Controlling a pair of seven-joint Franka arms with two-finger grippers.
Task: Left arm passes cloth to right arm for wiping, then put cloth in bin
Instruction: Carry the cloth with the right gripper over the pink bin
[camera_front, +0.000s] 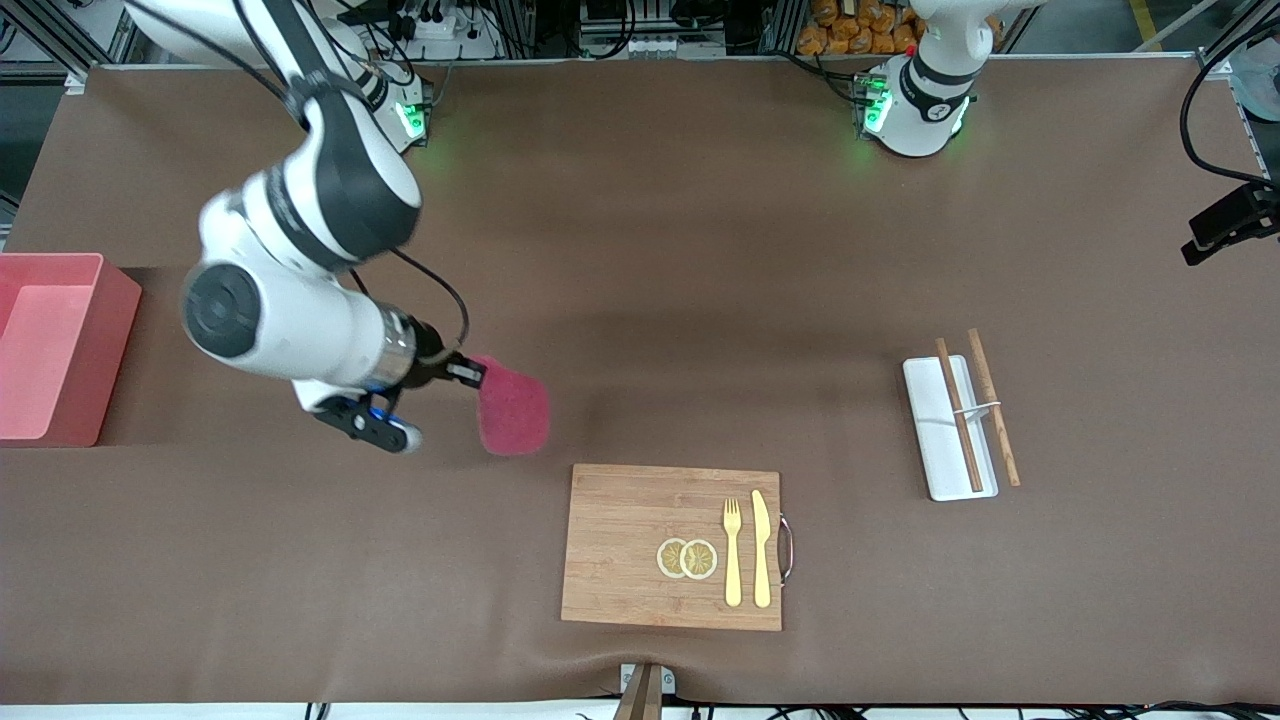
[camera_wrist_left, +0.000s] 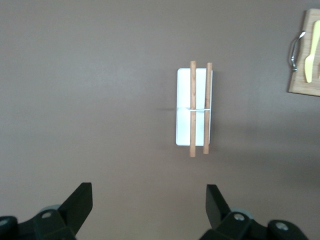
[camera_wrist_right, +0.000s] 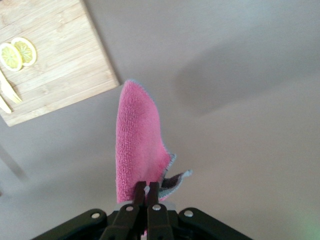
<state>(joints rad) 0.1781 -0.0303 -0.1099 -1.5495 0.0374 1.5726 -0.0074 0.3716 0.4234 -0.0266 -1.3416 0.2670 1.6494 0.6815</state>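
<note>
Your cloth (camera_front: 513, 405) is a small raspberry-red terry square with a fuzzy nap and a pale stitched hem, hanging limp in a long fold from the right gripper (camera_wrist_right: 147, 192). Its jaws are pressed fully together on one corner of the cloth, so the fabric dangles straight off their tips over bare brown bench, just above the wooden board's (camera_front: 672, 546) corner toward the right arm's end. The bin (camera_front: 60, 347), a light pink smooth-walled plastic box, sits at the bench edge at the right arm's end, well apart from the cloth. The board is pale bamboo with a metal handle and carries two lemon slices (camera_front: 687, 558), a yellow fork (camera_front: 733, 551) and a yellow knife (camera_front: 762, 548); it lies near the bench edge closest to the front camera. Toward the left arm's end you have a white rectangular tray (camera_front: 935, 440) with two wooden chopsticks (camera_front: 977, 412) banded together across it. The left gripper (camera_wrist_left: 149, 200) waits off to the side of that tray, jaws spread wide and holding nothing.
</note>
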